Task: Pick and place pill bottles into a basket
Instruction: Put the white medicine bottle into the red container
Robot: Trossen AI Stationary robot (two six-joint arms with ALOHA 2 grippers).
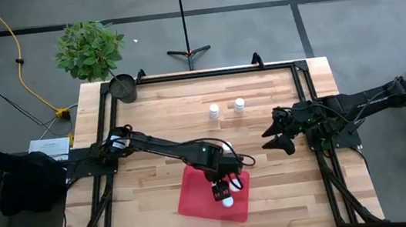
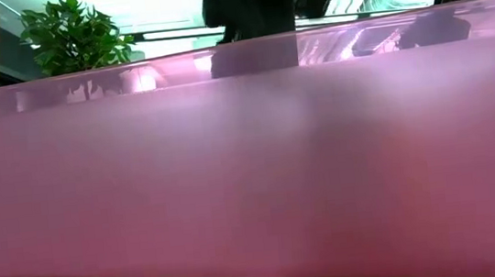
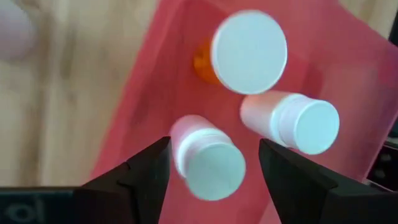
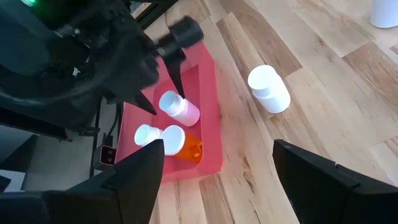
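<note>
My left gripper (image 1: pixel 225 191) hangs over the red basket (image 1: pixel 196 196), and my left fingers (image 3: pixel 147 169) are spread apart, holding nothing. One white bottle (image 3: pixel 208 157) sits right between them, just under the tips, standing up with its cap toward my wrist camera. Two more bottles are in the basket beside it: another white one (image 3: pixel 289 121) and the orange one (image 3: pixel 205 62), both standing up.

My right gripper (image 1: pixel 277 136) waits over the surface with its fingers (image 4: pixel 140 171) spread wide and empty. Two bottles (image 1: pixel 214 111) stand on the surface farther back. I think my right arm is a little nearer to them. A third, nearer the basket, shows upright in my right wrist view.

I cannot read any writing on the bottles.
</note>
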